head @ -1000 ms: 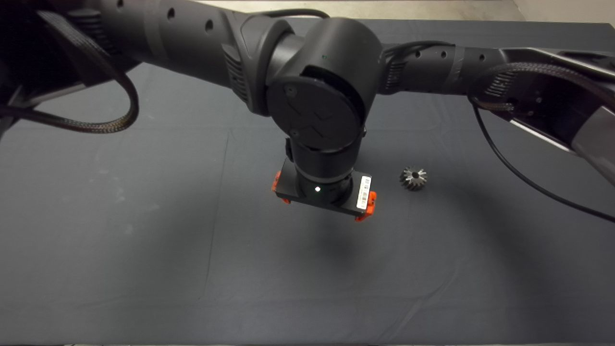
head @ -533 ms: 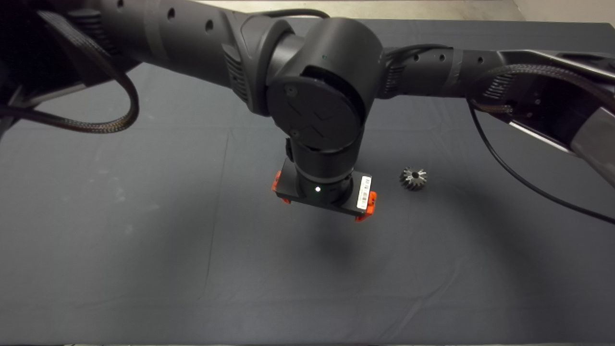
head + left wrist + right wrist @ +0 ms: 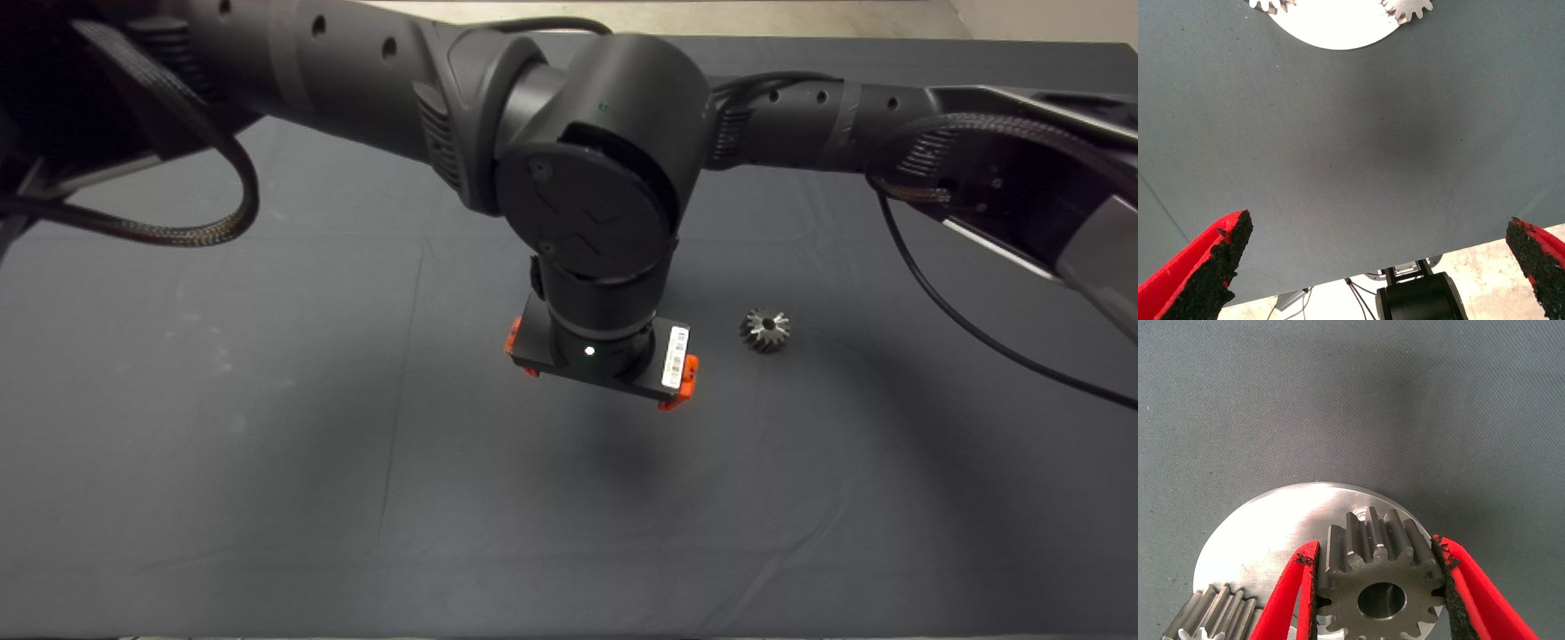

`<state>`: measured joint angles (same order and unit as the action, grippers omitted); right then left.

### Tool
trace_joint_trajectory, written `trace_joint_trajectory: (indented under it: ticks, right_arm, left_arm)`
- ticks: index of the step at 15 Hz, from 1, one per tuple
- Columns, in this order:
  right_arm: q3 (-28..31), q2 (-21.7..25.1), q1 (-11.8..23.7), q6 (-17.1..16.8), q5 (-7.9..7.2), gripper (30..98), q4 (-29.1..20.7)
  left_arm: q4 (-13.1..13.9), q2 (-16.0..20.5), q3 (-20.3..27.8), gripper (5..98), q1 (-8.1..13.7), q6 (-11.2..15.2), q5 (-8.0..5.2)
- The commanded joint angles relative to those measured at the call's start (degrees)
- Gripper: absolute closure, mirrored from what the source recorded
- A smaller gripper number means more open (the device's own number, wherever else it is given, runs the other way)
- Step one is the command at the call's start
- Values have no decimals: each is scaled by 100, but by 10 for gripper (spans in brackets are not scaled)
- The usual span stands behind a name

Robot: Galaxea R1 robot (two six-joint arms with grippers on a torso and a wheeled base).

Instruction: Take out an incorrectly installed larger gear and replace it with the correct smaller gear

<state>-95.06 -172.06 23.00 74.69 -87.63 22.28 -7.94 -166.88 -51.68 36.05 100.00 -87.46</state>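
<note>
I see the larger gear (image 3: 765, 329), dark and cone-shaped, lying alone; the smaller gear (image 3: 1379, 587), silver, stands upright over a round plate (image 3: 1271, 533).

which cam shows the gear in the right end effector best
Right wrist view: the small silver steel gear with a centre hole is close up, pinched in the right end effector over a round silver plate. In the head view the black arms hide it. The left wrist view shows only gear teeth at the plate's rim, unclear whose.

Left gripper (image 3: 1375, 267) hangs above mid-mat, fingers spread wide; right gripper (image 3: 1376, 587) reaches in behind the left arm (image 3: 373, 80), red fingers (image 3: 1288, 600) clamped on a gear (image 3: 1378, 583).
</note>
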Motion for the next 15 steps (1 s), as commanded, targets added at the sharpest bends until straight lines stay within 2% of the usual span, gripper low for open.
trace_joint_trajectory:
  ticks: [1,6,9,15]
  right_arm:
    - [-148,-8,113,-135,-422,928,330]
    - [86,-8,58,-48,-422,929,304]
    - [358,44,-101,230,-431,927,321]
    - [270,36,-454,178,-431,927,550]
  left_arm:
    - [-6,-43,1,60,69,2,-360]
    - [-6,-27,1,60,69,2,-360]
    - [11,-43,97,60,69,20,-351]
    - [3,-43,98,60,61,20,-351]
